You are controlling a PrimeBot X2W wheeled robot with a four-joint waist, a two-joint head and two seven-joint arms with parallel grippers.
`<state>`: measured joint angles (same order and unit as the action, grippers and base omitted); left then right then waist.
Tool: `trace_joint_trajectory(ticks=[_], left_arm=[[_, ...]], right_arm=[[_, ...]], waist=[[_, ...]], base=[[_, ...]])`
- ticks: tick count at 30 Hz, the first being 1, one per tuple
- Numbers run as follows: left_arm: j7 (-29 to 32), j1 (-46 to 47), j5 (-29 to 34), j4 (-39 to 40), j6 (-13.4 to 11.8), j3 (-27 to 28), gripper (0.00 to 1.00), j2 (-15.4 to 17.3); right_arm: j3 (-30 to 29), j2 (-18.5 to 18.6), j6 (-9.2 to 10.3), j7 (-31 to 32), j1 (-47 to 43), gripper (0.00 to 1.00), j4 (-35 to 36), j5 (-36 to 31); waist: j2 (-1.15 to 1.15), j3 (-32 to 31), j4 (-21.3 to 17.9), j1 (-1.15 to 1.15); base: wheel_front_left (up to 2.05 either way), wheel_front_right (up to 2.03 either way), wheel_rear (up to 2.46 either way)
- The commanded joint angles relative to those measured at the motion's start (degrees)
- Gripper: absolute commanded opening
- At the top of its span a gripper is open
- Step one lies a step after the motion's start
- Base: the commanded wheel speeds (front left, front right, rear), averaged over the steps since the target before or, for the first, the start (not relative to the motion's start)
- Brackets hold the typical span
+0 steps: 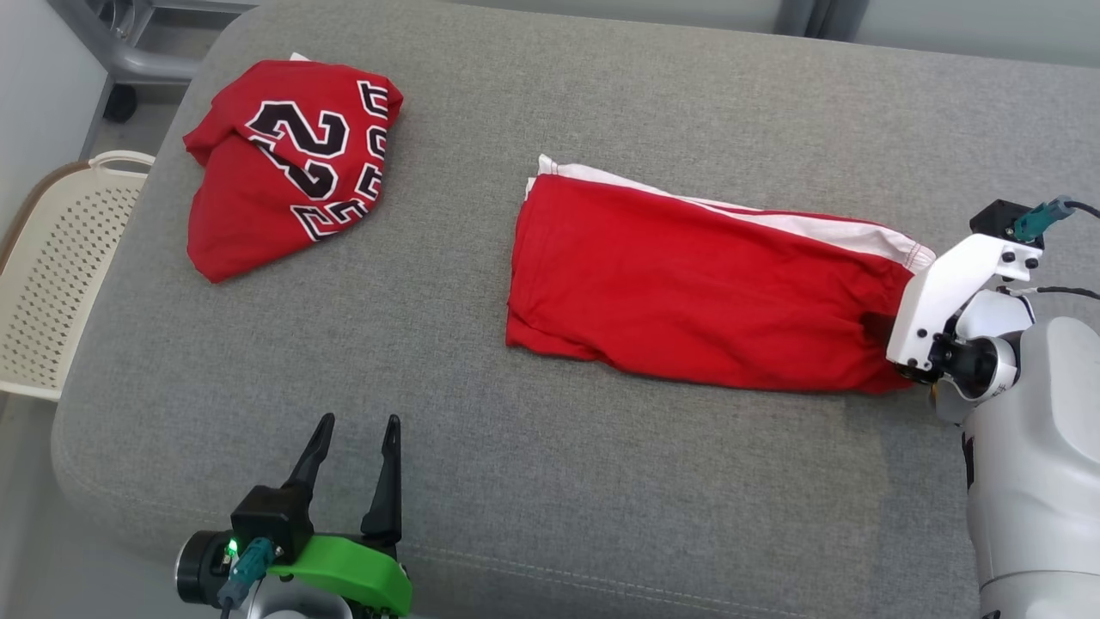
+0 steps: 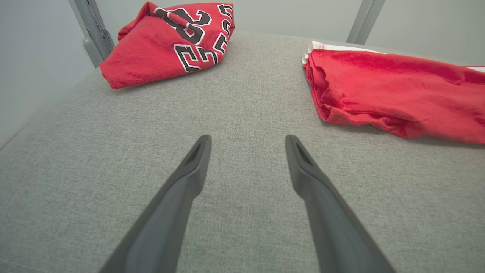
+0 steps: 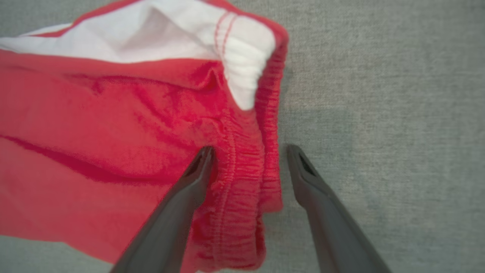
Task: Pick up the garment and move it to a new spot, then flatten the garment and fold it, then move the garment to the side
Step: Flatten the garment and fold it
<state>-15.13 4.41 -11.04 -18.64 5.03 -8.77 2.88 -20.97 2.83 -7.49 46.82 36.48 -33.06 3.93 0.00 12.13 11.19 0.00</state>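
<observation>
Shorts (image 1: 687, 292), red with a white side stripe: the garment in work, by my reading. They lie folded lengthwise on the grey cushion (image 1: 533, 481), right of centre in the head view.

Jersey (image 1: 292, 163), red and numbered: bundled at upper left, well apart from the shorts. A pale basket (image 1: 60, 258) stands off the cushion's left edge.

Right end effector (image 3: 250, 149): released, jaws spread astride the waistband (image 3: 246, 182) at the shorts' right end. One finger (image 3: 189, 189) is over red cloth and the other is over bare cushion. Nothing is gripped.

Left end effector (image 1: 359, 421): released and idle over bare cushion at lower left.

Handling note: the step looks like taking the waistband. Sink low enough for the outer finger to slide under every layer, and close on the thick elastic rather than the thin cloth — otherwise only the top layer lifts.

View notes: the right wrist view gives the straddle and the white side stripe across the waistband, while in the head view the white wrist bracket (image 1: 954, 292) covers those fingertips. The left wrist view shows the stacked layers at the hem end — useful for checking the fold's edges.
</observation>
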Motion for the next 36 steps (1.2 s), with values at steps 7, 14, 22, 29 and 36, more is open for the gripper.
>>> trace_joint_trajectory(ticks=[7, 14, 22, 29, 36], left_arm=[[-0.03, 1.51, -0.87, -0.86, -0.26, -0.93, 1.0, 0.06], [-0.03, 1.42, -1.36, -1.4, -0.33, -1.29, 1.0, 0.06], [-0.03, 1.31, -1.66, -1.41, -0.6, -0.83, 1.0, 0.06], [-0.03, 0.93, -1.68, -0.84, -0.56, -0.37, 1.0, 0.06], [-0.03, 0.42, -1.2, -0.97, -0.4, -0.99, 1.0, 0.08]], right_arm=[[-0.71, -0.03, -0.01, 1.13, 3.75, 0.89, -7.52, 0.96], [-2.71, -0.04, 0.0, -0.74, 6.4, 0.0, -11.13, -2.31], [-5.62, 0.36, 0.06, -2.55, 7.68, 0.0, -9.59, -10.78], [-7.54, 2.4, 0.05, -1.14, 8.61, 0.0, -4.83, -18.82], [-6.82, 6.65, 0.05, 0.82, 10.28, 0.0, -3.05, -24.92]], waist=[[0.0, 0.75, 1.37, 0.0], [0.0, 0.53, 2.02, 0.0], [0.0, 0.43, 1.49, 0.0], [0.0, 0.36, 0.9, 0.0], [0.0, -0.46, 0.76, 0.0]], base=[[0.0, 0.0, 0.0], [0.0, 0.0, 0.0], [0.0, 0.0, 0.0], [0.0, 0.0, 0.0], [0.0, 0.0, 0.0]])
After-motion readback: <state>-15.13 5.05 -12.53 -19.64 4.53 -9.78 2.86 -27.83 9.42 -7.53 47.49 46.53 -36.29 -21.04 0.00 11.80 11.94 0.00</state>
